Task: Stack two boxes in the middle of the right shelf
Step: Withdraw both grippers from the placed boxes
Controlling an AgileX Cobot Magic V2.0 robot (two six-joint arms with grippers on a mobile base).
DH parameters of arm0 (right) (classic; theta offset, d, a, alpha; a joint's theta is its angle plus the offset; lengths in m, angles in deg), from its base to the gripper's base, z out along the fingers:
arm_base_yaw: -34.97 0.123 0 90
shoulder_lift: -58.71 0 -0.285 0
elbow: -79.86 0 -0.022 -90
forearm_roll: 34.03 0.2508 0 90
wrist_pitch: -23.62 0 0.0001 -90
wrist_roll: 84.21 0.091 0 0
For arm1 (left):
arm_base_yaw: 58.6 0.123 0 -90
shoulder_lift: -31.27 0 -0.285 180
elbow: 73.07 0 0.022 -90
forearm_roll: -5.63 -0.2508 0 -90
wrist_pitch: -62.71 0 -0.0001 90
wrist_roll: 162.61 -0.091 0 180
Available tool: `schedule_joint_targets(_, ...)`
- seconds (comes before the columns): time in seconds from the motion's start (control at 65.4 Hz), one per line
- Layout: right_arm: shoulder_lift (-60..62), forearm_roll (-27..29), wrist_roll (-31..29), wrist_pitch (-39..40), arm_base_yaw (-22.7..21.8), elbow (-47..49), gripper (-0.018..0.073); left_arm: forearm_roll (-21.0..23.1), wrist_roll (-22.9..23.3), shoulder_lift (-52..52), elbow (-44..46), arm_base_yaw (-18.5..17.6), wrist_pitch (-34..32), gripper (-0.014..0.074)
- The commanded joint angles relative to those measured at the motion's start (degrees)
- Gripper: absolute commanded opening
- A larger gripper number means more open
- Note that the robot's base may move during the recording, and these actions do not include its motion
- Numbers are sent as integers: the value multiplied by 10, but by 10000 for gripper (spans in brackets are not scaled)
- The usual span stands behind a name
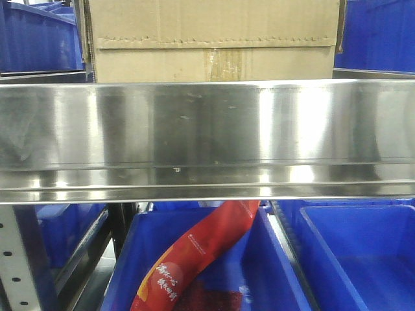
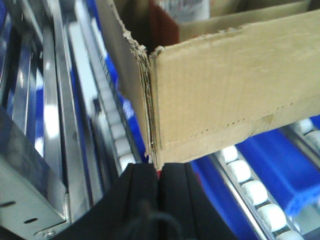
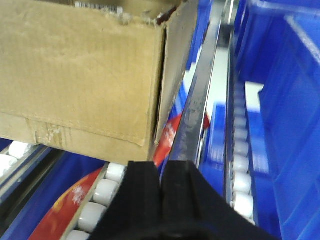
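Steel shelf [image 1: 207,139], box [image 1: 214,39] atop (blue bins [image 1: 350,259] below)

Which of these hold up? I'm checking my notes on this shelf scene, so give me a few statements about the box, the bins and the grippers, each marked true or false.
1. A brown cardboard box sits above the shiny steel shelf rail. True.
2. The bin below the rail is green. False: it is blue.
3. A red packet lies in the bin under the rail. True.
4. The left gripper is wide open. False: its fingers are together, below the box's corner.
5. The right gripper clamps the box. False: it is shut beneath the box, holding nothing.
6. White rollers run under the box. True.
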State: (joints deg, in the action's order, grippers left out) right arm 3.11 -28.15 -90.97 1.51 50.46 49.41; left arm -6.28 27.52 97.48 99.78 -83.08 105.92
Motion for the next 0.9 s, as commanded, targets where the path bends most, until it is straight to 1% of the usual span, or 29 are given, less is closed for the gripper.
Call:
schedule_joint_targets(0.0,35,-8,-10,76,-1,-54,-155,3,-2,-63,-82,0,-96,-111)
schedule_joint_targets(0.092,63,-8,-10,112,-1,-93,-155,3,-2,-125,-160,0,-158,-111)
schedule_joint_targets(0.122,76,-8,-10,126,-1,-114,-155,3,-2,-154,-208,0,-187,-111)
schedule_joint_targets(0.199,91,-8,-10,141,-1,-133,-155,3,-2,-197,-259,0,-220,-111)
schedule_joint_targets(0.321,96,-8,-10,142,-1,-143,-155,3,-2,-253,-329,0,-261,-111)
schedule_joint_targets(0.397,96,-8,-10,145,-1,-143,-155,3,-2,-273,-344,0,-265,-111)
schedule_joint_targets(0.52,96,-8,-10,149,-1,-143,-155,3,-2,-286,-347,0,-239,-111)
schedule_joint_targets(0.887,96,-8,-10,149,-1,-143,-155,3,-2,-286,-347,0,-243,-111)
